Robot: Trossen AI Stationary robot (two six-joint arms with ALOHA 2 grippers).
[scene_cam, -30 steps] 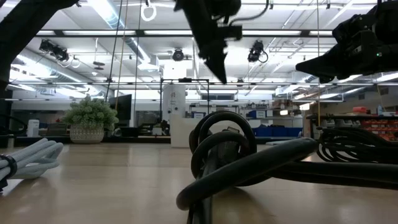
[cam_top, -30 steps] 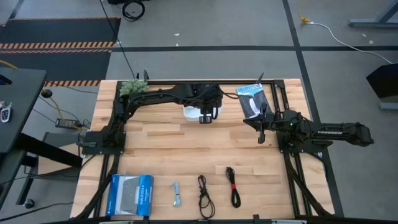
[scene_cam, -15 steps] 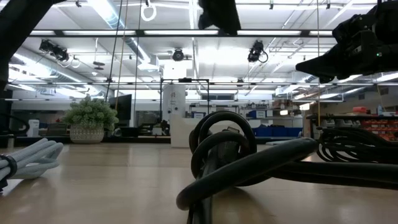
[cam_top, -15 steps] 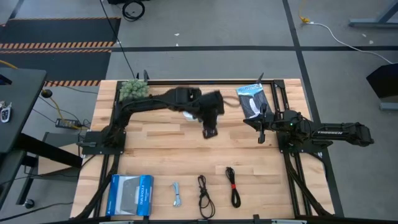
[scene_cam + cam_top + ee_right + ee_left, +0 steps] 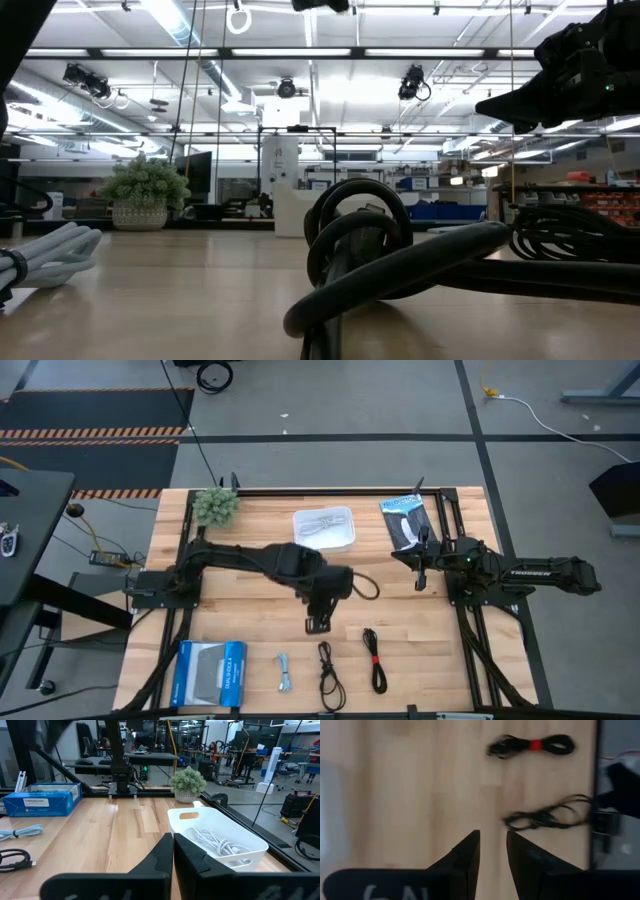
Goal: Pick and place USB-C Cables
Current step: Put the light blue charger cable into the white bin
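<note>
So the big wooden table holds everything. The left arm reaches out over the middle of it, and the left gripper hangs high over the wood just beyond the row of cables at the near edge. Its fingers are a little apart, with nothing between them. I think it came here to fetch the next cable.

The right arm waits at the right side of the table, and the right gripper is held up off the wood. Its fingers look close together and hold nothing.

A blue box lies at the near left corner. A black-and-white packet lies at the far right. A white bin sits at the far side, near the middle, and the white cable is already lying inside it. So the bin seems to be where the cables go. A small green plant stands at the far left.

Three cables lie in a row by the near edge, maybe so each is easy to grab. The black cable is just past the left fingers, a bit to one side. The black cable with a red band lies right of it. The pale grey cable lies left of it, near the box.
</note>
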